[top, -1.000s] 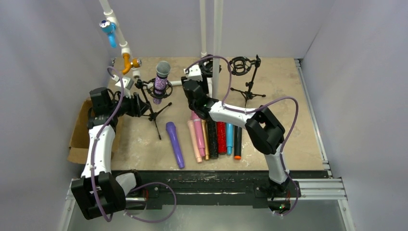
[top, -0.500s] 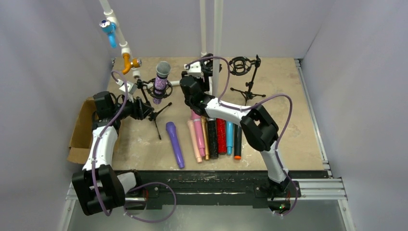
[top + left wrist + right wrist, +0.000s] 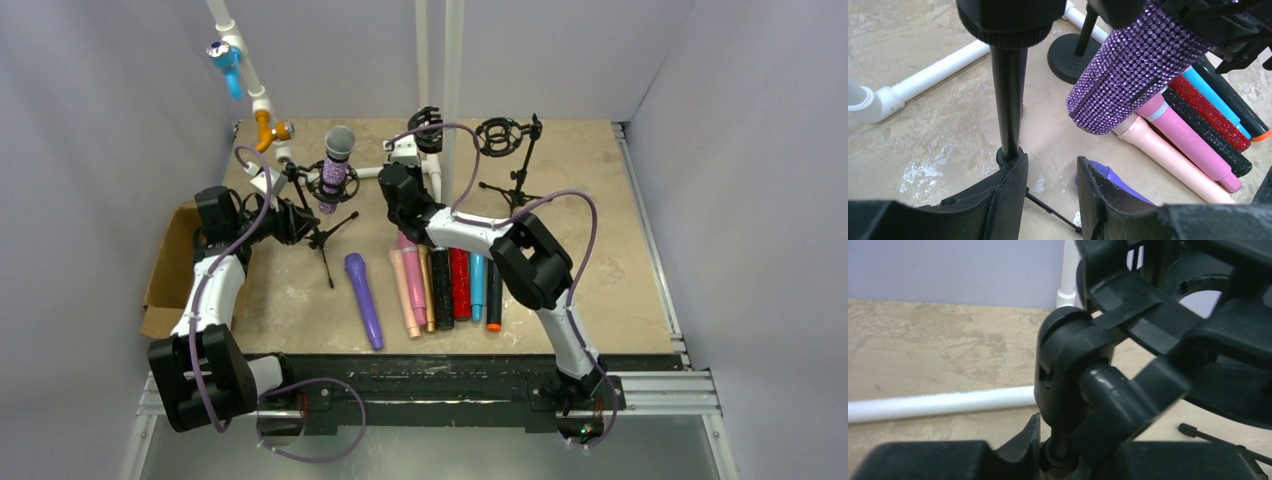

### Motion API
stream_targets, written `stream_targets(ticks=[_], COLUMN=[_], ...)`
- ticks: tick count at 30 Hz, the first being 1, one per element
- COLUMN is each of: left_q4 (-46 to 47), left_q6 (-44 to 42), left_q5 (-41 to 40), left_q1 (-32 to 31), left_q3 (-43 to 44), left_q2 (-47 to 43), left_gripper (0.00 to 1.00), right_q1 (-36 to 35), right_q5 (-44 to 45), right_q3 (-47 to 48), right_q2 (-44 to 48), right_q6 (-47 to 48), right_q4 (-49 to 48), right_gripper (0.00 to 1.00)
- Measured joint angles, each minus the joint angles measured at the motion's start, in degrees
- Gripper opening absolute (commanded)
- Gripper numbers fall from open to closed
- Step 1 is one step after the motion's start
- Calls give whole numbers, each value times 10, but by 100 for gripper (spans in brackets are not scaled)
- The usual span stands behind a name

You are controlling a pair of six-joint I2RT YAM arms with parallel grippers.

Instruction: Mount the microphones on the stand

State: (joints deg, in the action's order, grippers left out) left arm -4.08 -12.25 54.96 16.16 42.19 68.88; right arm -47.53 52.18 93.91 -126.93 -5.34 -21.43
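A purple glitter microphone (image 3: 334, 170) (image 3: 1138, 65) with a grey mesh head sits in the clip of the left stand (image 3: 322, 235). My left gripper (image 3: 292, 220) (image 3: 1050, 170) is open low beside that stand's pole (image 3: 1008, 100), which stands just outside the left finger; nothing is between the fingers. My right gripper (image 3: 392, 190) (image 3: 1063, 450) is shut on the thin pole of the middle stand (image 3: 427, 118) (image 3: 1068, 370), under its swivel joint. A third stand (image 3: 503, 135) has an empty clip. Several microphones lie in a row: purple (image 3: 363, 298), peach (image 3: 404, 290), pink (image 3: 412, 262), black (image 3: 441, 288), red glitter (image 3: 460, 285), blue (image 3: 477, 285).
White pipes (image 3: 452, 60) rise at the back, one with blue and orange fittings (image 3: 262, 100), and one lies on the table (image 3: 933, 70). A cardboard box (image 3: 165, 275) sits at the left edge. Tripod legs (image 3: 328, 265) spread over the table.
My right gripper has closed on the middle stand's pole, and that stand's clip now shows further back. My left gripper has narrowed a little and stays by the left stand.
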Motion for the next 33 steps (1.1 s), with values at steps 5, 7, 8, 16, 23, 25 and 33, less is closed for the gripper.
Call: stream_targets(ticks=[5, 7, 8, 16, 23, 25, 33], left_q4=[15, 26, 33, 80, 126, 135, 165], left_q6=[-8, -8, -8, -3, 27, 33, 52], left_q5=[13, 18, 20, 13, -1, -4, -19], left_q1=[0, 1, 0, -21, -31, -32, -48], left_q3=[0, 0, 0, 7, 7, 7, 10], left_q2=[13, 20, 24, 53, 71, 74, 90], left_gripper=[35, 33, 32, 23, 20, 19, 17], right_q1=[-3, -6, -7, -33, -53, -57, -82], right_q5=[-38, -53, -59, -129, -166, -170, -171], right_q3=[-46, -71, -85, -153, -180, -196, -268], right_q2=[25, 40, 49, 106, 117, 128, 181], right_q6=[5, 4, 3, -21, -27, -31, -41], right_q4=[-31, -43, -48, -50, -71, -78, -91], right_gripper=[0, 0, 0, 0, 0, 0, 0])
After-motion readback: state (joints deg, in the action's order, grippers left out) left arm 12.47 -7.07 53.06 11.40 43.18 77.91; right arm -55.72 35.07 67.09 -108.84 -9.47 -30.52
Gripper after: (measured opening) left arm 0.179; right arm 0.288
